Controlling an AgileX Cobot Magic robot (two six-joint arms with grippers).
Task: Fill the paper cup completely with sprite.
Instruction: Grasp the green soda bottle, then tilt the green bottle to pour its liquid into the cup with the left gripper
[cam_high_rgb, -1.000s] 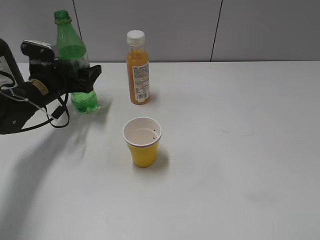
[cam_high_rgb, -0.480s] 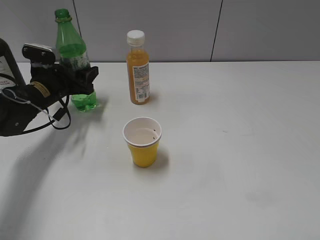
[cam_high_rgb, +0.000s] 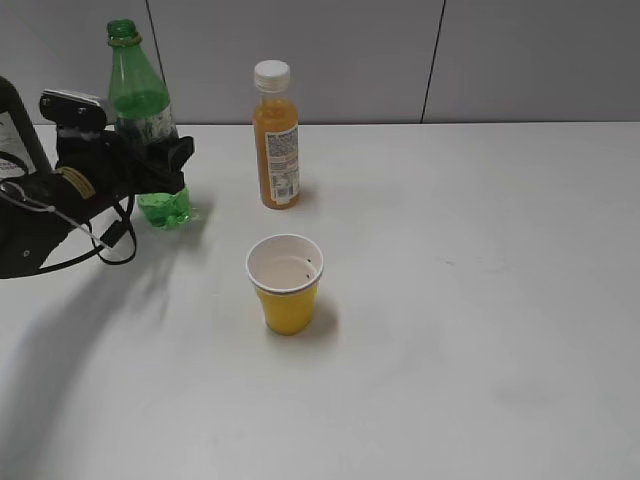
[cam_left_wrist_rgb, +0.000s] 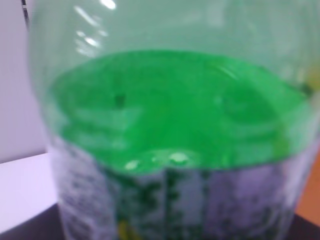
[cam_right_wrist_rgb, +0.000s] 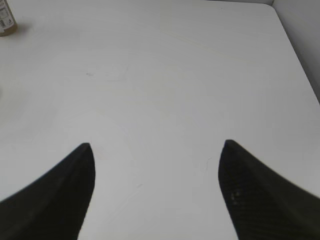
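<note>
The sprite bottle is tall, green and uncapped, at the back left; its base shows just below the gripper. My left gripper is shut around its grey-white label. The bottle stands nearly upright and fills the left wrist view, with the green liquid level above the label. The paper cup, yellow outside and white inside, stands in the middle of the table, right of and nearer than the bottle. My right gripper is open and empty over bare table; it is not in the exterior view.
An orange juice bottle with a white cap stands at the back, right of the sprite bottle and behind the cup; its base shows at the top left of the right wrist view. The white table ends at a grey wall.
My left gripper has closed on the sprite bottle. The cup and the juice bottle have not moved.
</note>
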